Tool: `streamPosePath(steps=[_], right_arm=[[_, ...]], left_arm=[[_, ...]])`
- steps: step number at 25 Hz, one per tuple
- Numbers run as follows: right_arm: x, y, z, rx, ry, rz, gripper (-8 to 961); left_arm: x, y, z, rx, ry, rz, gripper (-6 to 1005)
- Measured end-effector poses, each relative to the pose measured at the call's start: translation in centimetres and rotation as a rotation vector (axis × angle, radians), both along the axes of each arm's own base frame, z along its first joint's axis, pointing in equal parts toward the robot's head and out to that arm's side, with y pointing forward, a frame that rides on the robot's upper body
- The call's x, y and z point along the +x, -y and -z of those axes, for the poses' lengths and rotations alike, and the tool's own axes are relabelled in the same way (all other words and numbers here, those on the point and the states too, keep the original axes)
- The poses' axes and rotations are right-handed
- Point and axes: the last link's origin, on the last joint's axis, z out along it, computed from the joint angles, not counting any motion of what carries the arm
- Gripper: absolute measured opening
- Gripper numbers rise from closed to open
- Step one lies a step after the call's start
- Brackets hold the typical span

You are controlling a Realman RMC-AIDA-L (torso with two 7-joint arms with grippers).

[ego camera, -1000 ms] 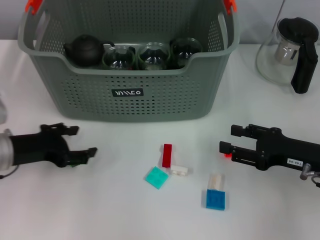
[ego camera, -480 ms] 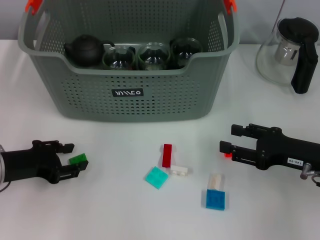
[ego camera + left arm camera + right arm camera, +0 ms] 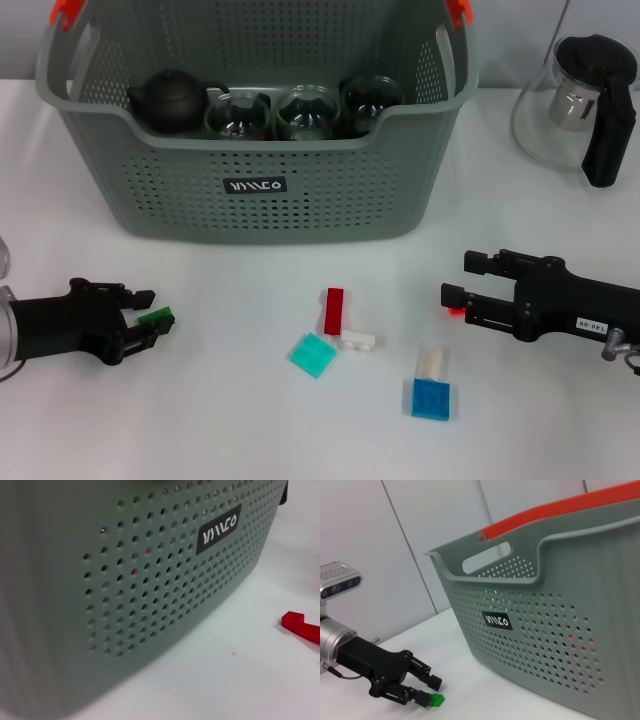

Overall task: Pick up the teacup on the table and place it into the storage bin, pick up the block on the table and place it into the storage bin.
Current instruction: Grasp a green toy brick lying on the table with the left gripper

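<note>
One storage bin point(image 3: 260, 190) is counted, holding one dark teapot point(image 3: 170, 100) and three glass cups point(image 3: 305, 110). Six blocks point(image 3: 334, 310) and one glass pitcher point(image 3: 580, 105) are counted.

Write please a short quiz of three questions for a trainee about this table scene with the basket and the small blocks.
1. True or false: the left tool is at the green block on the table.
2. Which block touches the white block? A) blue B) red C) green
3. Fill in: inside the storage bin, beside the glass teacups, sits a dark ____.

Key
1. True; one finger lies on each side of it.
2. B, the red block.
3. Teapot. The right tool hangs open over the table, holding nothing.
</note>
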Motion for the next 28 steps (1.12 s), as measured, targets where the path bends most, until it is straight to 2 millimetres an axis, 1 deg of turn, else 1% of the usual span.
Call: streamPosePath(steps=[5,10,20,28], right_arm=[[0.05,0.00,-0.05,0.001,0.001,0.000,712],[0.06,-0.01,-0.05,0.002,0.002,0.000,712],[0.08,-0.02,0.03,0.003,0.004,0.003,713],[0.14,0.00,-0.02,0.004,0.005,0.004,712]], left_arm=[[0.02,0.06,0.10,-0.004,-0.009,0.016,442],[-0.08,0.42,0.41,-0.011,-0.047,0.092,408],[-0.28,0.03,0.72,0.003,-0.062,0.085,425],[-0.06,-0.42,0.38,0.012,-0.054,0.071,375]])
